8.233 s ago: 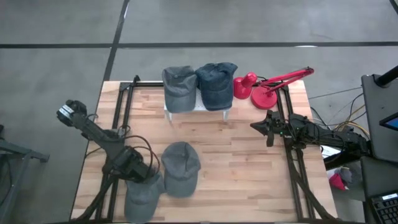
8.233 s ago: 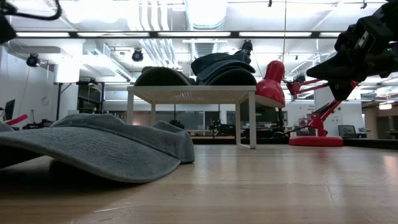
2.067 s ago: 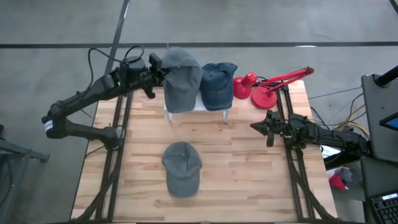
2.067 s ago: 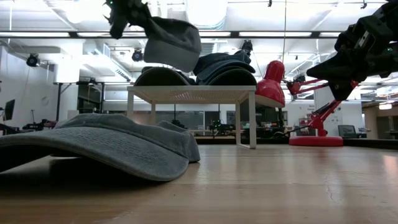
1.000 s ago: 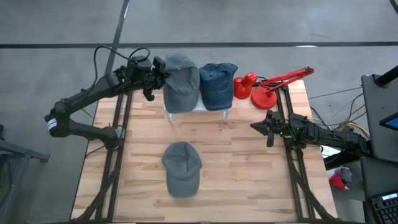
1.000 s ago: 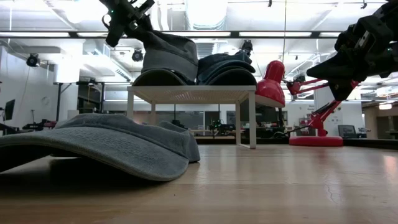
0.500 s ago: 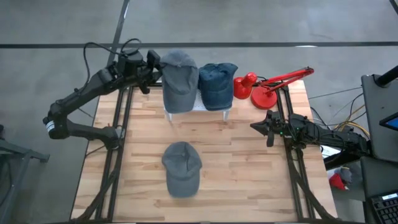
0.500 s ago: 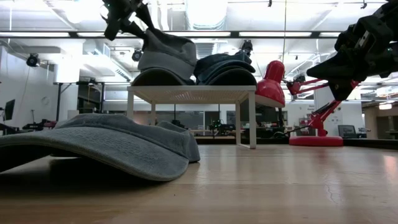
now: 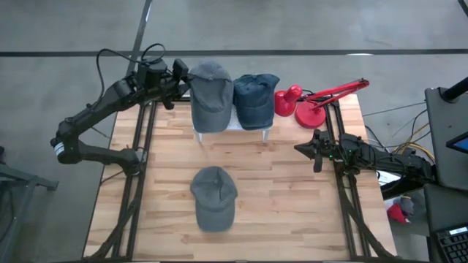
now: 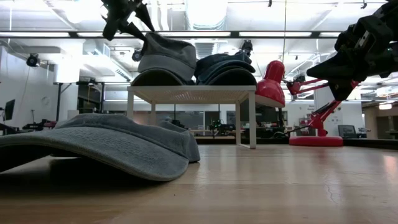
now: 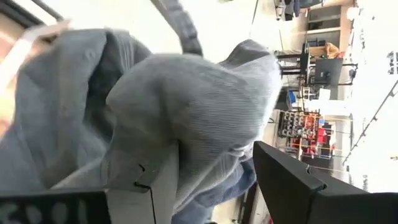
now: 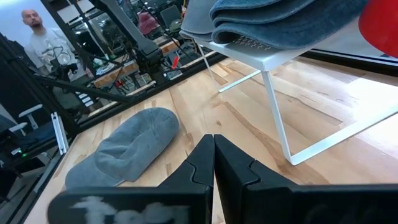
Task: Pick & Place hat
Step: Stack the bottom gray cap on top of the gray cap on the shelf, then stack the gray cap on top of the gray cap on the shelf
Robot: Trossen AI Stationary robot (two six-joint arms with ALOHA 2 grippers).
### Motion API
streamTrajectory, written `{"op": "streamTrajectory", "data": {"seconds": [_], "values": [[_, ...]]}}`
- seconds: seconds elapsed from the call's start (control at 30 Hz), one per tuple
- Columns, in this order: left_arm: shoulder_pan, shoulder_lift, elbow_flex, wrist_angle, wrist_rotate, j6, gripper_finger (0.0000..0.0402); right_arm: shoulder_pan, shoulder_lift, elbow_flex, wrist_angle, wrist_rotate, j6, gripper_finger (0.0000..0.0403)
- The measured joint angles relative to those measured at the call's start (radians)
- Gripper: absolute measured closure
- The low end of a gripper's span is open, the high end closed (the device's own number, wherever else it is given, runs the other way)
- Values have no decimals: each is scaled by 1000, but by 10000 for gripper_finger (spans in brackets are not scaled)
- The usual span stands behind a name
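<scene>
A grey cap (image 9: 209, 95) lies on top of another grey cap (image 10: 160, 78) on the white stand (image 9: 248, 126) at the table's far edge, beside a blue cap (image 9: 255, 98). My left gripper (image 9: 179, 75) is open, level with the top cap's left side, and that cap's cloth (image 11: 199, 118) sits between its fingers. In the low view the cap's left edge (image 10: 148, 37) rises toward this gripper (image 10: 127, 18). A third grey cap (image 9: 213, 196) rests flat on the table's near middle. My right gripper (image 9: 303, 148) waits shut at the right edge. My left gripper is open with the top cap's left side (image 11: 186, 155) between its fingers, coming level from the table's left. One finger (image 11: 158, 180) stands right against the cloth, the other (image 11: 292, 180) apart from it. Whether it touches the cap, I cannot tell.
A red desk lamp (image 9: 311, 102) stands at the far right corner next to the stand. Black rails (image 9: 139, 146) run along the table's left and right sides. Bare wood lies between the stand and the near cap. A person (image 12: 43, 37) is beyond the table.
My left gripper has moved a long way toward the table's far edge. The grey cap it brought has come down from a tilted hang and now lies on the grey cap on the stand, with only its left edge still raised.
</scene>
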Motion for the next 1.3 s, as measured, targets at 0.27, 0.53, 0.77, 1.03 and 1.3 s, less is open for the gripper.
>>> {"op": "streamTrajectory", "data": {"seconds": [0.27,0.53,0.77,1.03,1.3], "values": [[27,10,-1,-92,-1,96,207,0,0,0,0,0,0,394],[29,20,-1,-91,-1,151,207,0,0,0,0,0,0,394],[31,-12,58,-88,0,234,207,0,0,0,0,0,0,394],[-51,-44,173,-175,65,375,207,0,0,0,0,0,0,394],[-315,-40,196,-407,67,239,207,0,0,0,0,0,0,394]]}}
